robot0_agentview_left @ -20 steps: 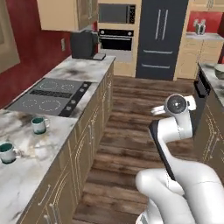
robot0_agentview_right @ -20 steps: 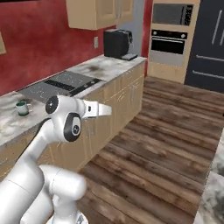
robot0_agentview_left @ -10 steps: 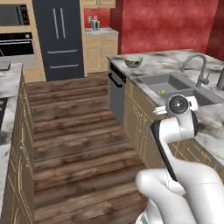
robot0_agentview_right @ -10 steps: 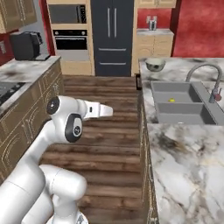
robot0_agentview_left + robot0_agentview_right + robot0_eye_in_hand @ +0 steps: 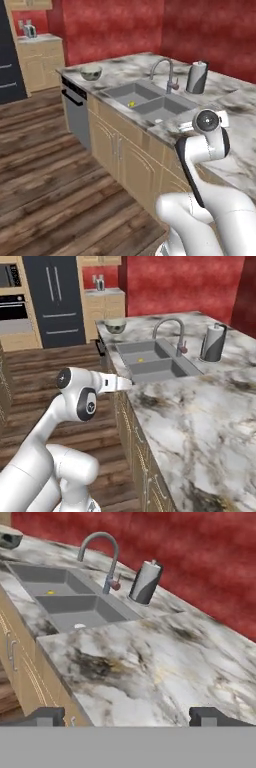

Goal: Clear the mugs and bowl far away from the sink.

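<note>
The grey two-basin sink with its curved faucet is set in the marble counter ahead. The pale bowl sits on the counter's far end, beyond the sink. My gripper is open and holds nothing. It hovers over the counter's near edge, on the near side of the sink. The mugs are out of view.
A paper towel roll stands beside the faucet. A small yellow thing lies in the far basin. A dishwasher sits under the counter's end, and a dark fridge stands across the wooden floor.
The base has turned, so both base views swung from the stove counter, past the fridge, to the sink counter. The gripper has stayed open.
</note>
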